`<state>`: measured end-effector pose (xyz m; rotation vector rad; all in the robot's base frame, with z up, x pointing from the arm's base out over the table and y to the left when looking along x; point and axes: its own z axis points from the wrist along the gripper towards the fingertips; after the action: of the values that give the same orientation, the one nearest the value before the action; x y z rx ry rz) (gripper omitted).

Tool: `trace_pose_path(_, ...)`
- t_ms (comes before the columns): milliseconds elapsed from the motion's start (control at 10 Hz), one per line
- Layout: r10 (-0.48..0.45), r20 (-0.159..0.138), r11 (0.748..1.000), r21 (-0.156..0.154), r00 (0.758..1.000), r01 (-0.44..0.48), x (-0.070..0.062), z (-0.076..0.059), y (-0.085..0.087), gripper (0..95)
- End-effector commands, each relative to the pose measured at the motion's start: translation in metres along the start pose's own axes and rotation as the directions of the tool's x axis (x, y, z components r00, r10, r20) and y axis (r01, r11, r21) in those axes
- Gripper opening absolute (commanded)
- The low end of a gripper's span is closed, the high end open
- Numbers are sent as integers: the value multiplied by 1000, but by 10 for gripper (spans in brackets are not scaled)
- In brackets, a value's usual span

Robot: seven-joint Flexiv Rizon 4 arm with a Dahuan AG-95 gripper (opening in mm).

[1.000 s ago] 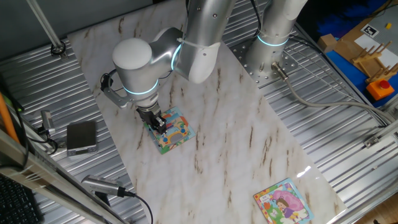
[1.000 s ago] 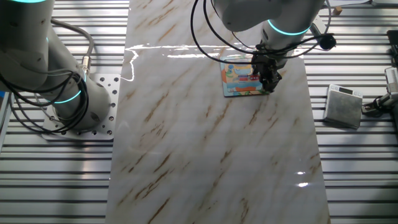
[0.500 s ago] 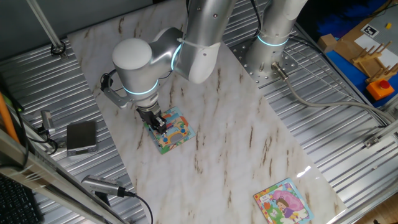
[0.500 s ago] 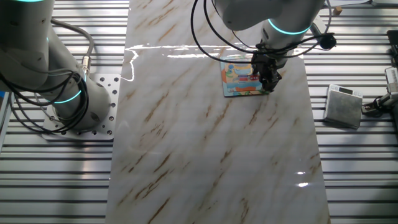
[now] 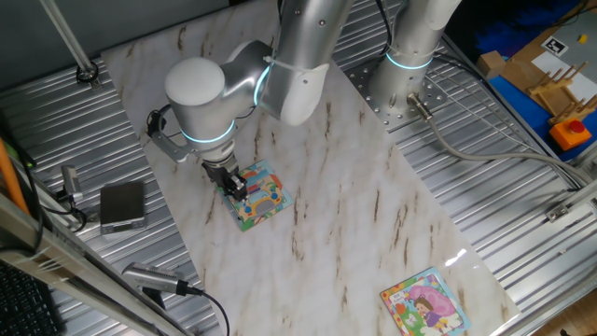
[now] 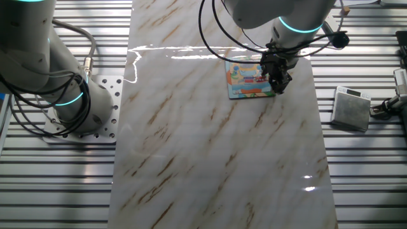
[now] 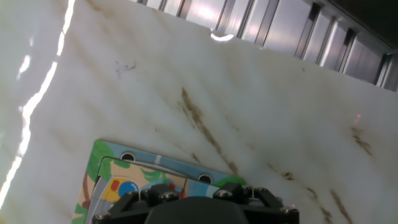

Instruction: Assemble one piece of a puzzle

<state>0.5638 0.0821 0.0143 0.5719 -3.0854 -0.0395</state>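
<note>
The jaws (image 5: pixel 237 185) hang low over the left edge of the puzzle (image 5: pixel 258 198), which lies flat on the marble bench (image 5: pixel 345 187), and are backing up and away from it; neither the piece nor their opening can be made out.

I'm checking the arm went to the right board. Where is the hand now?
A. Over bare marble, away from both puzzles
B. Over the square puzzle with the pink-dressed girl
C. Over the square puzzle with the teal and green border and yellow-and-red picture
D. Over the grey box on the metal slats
C: the hand is down at the edge of the teal-bordered square puzzle, while the square puzzle with the pink-dressed girl lies apart near the marble tabletop's far corner.
</note>
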Motion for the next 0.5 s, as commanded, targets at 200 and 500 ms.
trace_pose_path(200, -2, 0, 1000, 0, 1000, 2, 0, 2, -2, 570)
trace_pose_path(500, -1, 2, 1000, -1, 1000, 1, -2, 7, -2, 570)
